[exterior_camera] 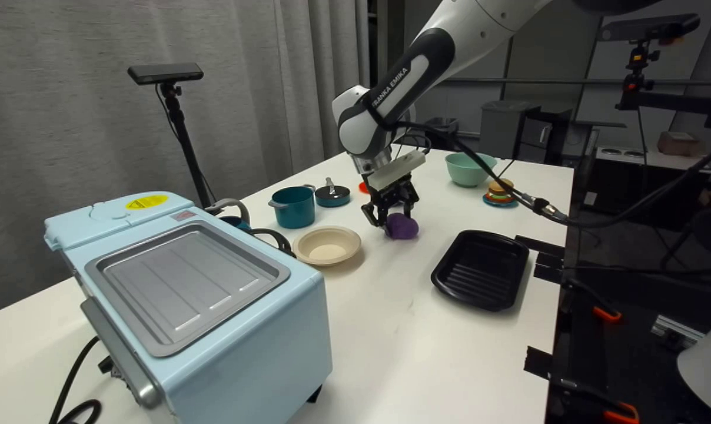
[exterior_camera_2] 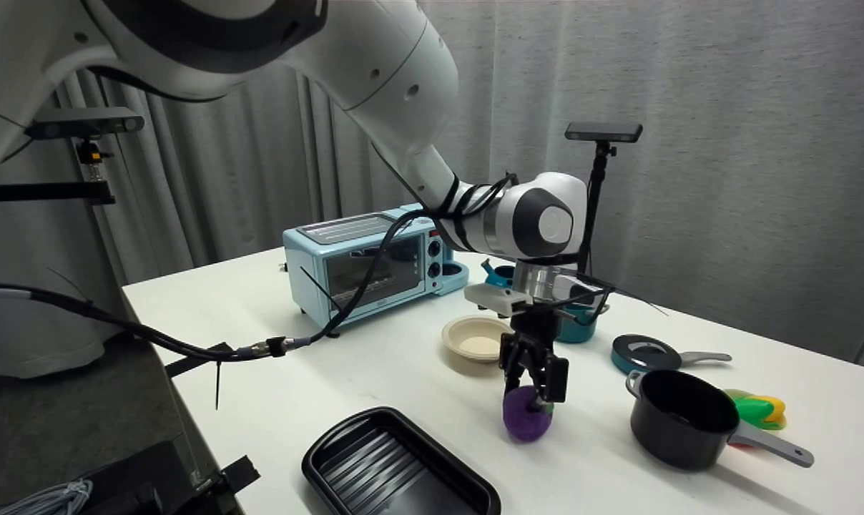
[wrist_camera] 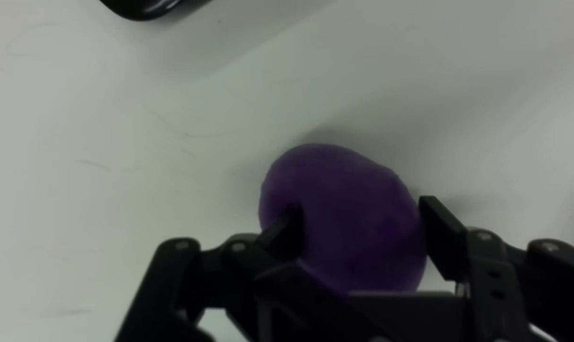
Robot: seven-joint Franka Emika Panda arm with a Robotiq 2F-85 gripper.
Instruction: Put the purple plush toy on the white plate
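Observation:
The purple plush toy [exterior_camera: 404,227] is a small roundish lump at or just above the tabletop; I cannot tell if it touches. It also shows in an exterior view [exterior_camera_2: 526,418] with a bit of green by a finger, and in the wrist view [wrist_camera: 344,190]. My gripper [wrist_camera: 362,228] has one finger on each side of the toy, both against it, the left one pressing in. It points down in both exterior views [exterior_camera: 395,219] [exterior_camera_2: 528,395]. The cream-white plate [exterior_camera: 327,252] lies empty, a short way beside the toy, also in an exterior view [exterior_camera_2: 476,346].
A black ridged tray [exterior_camera: 480,271] lies nearby. A light blue toaster oven [exterior_camera: 249,330] stands beyond the plate. A teal pot [exterior_camera: 295,207] and dark lidded pan [exterior_camera_2: 643,352] stand behind. A dark saucepan [exterior_camera_2: 682,422], green bowl [exterior_camera: 467,171] and burger toy [exterior_camera: 499,191] stand around.

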